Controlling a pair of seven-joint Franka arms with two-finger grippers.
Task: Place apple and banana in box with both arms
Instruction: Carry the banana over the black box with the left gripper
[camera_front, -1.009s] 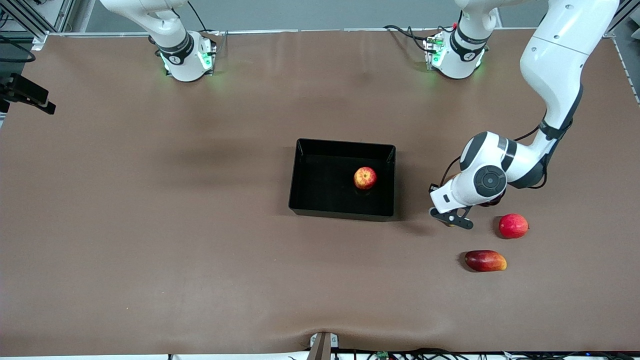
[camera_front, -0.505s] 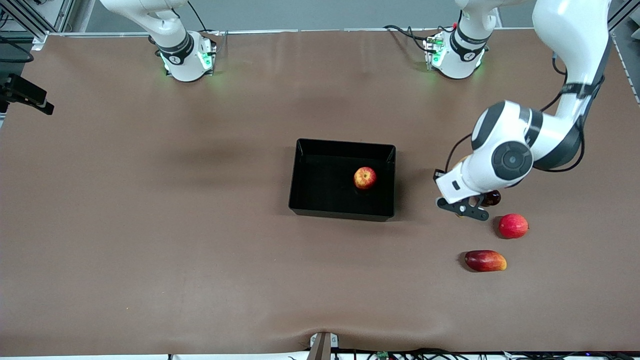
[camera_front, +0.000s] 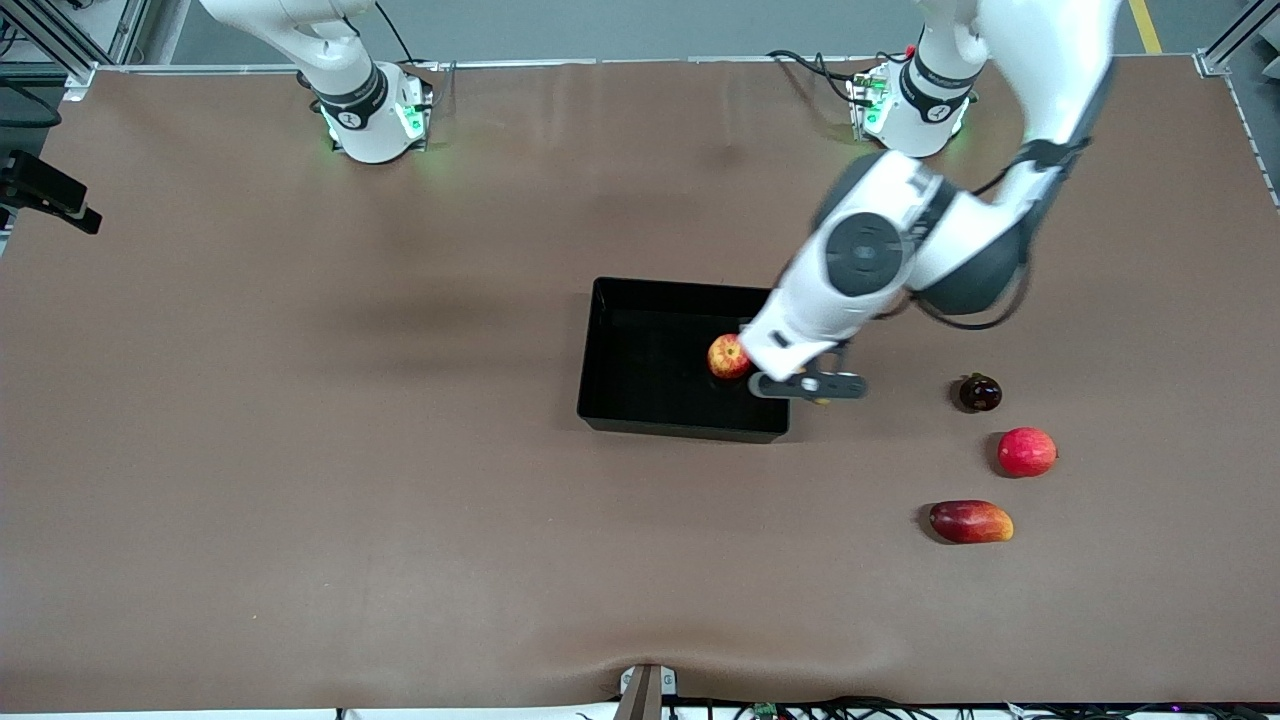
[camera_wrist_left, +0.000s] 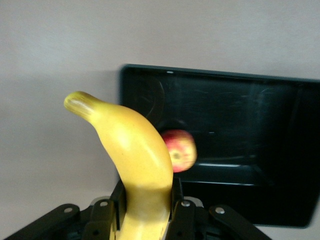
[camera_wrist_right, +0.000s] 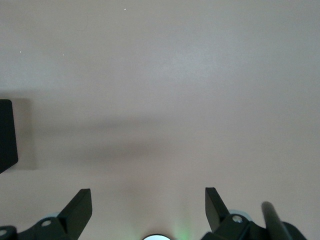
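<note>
Left gripper (camera_wrist_left: 145, 212) clamped on banana (camera_wrist_left: 132, 160), over box (camera_front: 600, 345) wall at left arm's end, for drop beside apple (camera_front: 729, 356) resting inside; right gripper (camera_wrist_right: 148, 207) open, waiting above bare table (camera_wrist_right: 160, 75).

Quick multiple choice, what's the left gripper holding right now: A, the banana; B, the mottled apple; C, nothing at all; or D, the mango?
A. In the left wrist view the left gripper has its fingers clamped on the yellow banana, while the apple already lies in the box.
</note>
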